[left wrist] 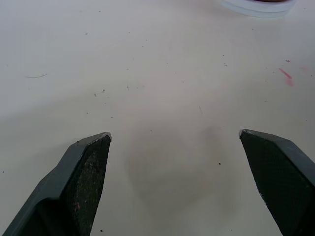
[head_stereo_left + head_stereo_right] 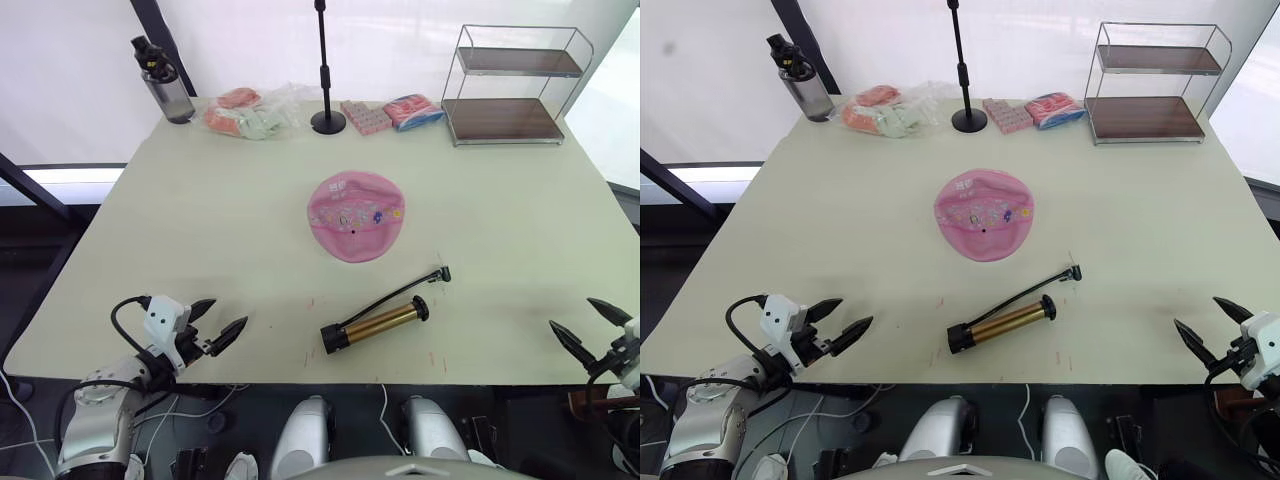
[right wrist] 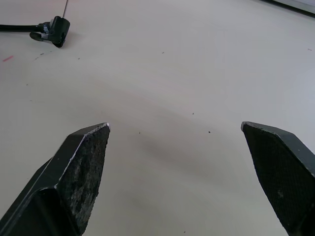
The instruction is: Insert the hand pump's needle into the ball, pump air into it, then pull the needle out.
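While you look down from the head camera, you see the ball (image 2: pixel 356 215), pink and sagging flat, near the middle of the table (image 2: pixel 200 230). Nearer you lies the hand pump (image 2: pixel 375 324) on its side, clear of the ball, its hose curving to the needle (image 2: pixel 441 273) end at the right. Your left gripper (image 2: pixel 222 321) hangs over the near left edge, fingers spread and empty; your right gripper (image 2: pixel 583 324) sits at the near right edge, likewise spread.

Your left wrist view shows both fingers (image 1: pixel 81 182) wide apart above bare tabletop.

Your right wrist view shows its fingers (image 3: pixel 74 182) apart, with the needle fitting well ahead.
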